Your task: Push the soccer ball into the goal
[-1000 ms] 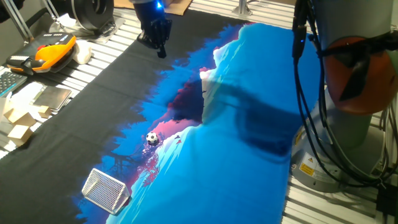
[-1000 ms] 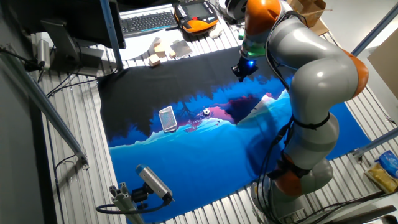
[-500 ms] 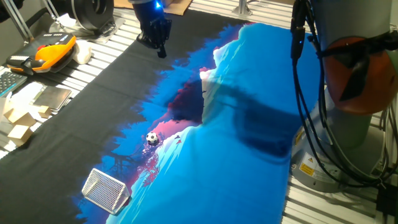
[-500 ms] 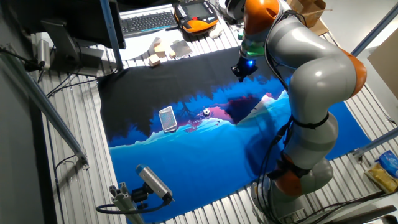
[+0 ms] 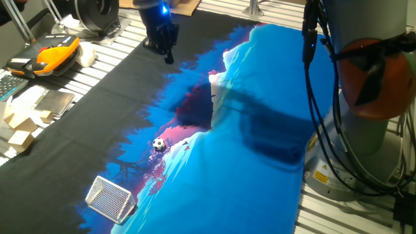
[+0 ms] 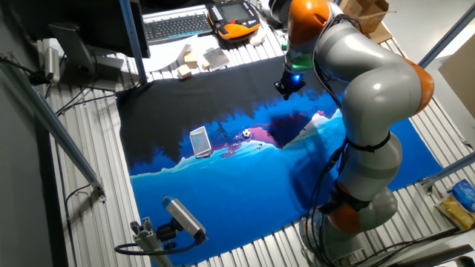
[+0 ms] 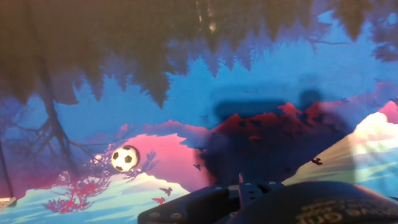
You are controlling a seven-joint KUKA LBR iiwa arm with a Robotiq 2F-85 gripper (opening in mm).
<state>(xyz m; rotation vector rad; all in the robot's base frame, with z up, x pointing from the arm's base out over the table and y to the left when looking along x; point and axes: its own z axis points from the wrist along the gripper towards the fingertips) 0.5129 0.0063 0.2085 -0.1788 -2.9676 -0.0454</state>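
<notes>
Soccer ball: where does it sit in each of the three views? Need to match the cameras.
One fixed view: soccer ball lower left of centre, up and right of the goal.
The other fixed view: ball mid-frame, right of the goal.
Hand view: ball lower left; a corner of the goal at the left edge.
Shared landmark: the pink hill print beside the ball.

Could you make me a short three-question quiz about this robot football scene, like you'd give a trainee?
1. True or false: the soccer ball already sits inside the goal.
2. What lies under the ball?
A. bare metal slats
B. a printed cloth with a blue and black landscape
C. a wooden board
3. Fill in: the gripper hangs over the ____ part of the cloth, far from the ball.

Key
1. False: the ball rests on the cloth, apart from the goal.
2. B
3. blue and purple. Its jaws are shut.
</notes>
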